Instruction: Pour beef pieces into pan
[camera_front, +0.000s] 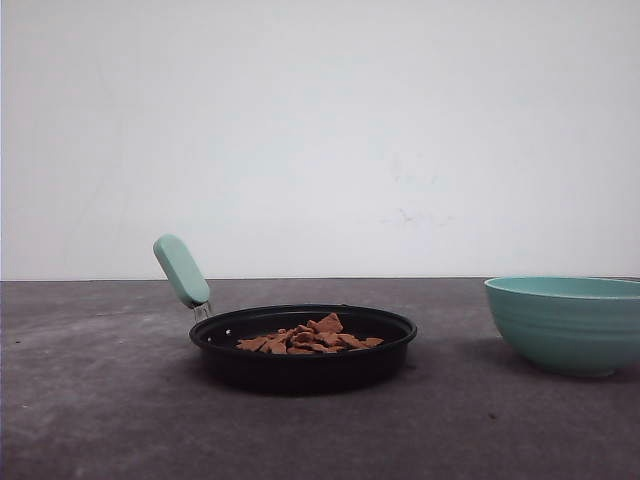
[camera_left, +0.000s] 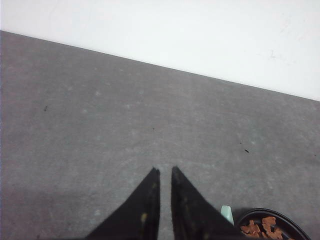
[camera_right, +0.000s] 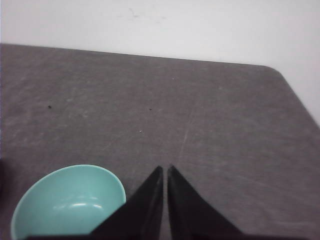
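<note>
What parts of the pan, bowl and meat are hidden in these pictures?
- Front view: the bowl is cut off by the right edge, and its own wall hides its inside.
- Left wrist view: the pan and beef pieces are cut off at the corner.
- Right wrist view: the right end effector covers part of the bowl's rim.

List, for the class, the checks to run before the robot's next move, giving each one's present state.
1. Beef pieces inside the pan: ok.
2. Bowl emptied: ok, nothing visible inside.
3. Bowl upright on the table, apart from the pan: ok.
4. Left gripper holding nothing, fingers nearly together: ok.
5. Right gripper holding nothing, fingers nearly together: ok.
6. Stray pieces on the table: cannot tell beyond the visible surface.
</note>
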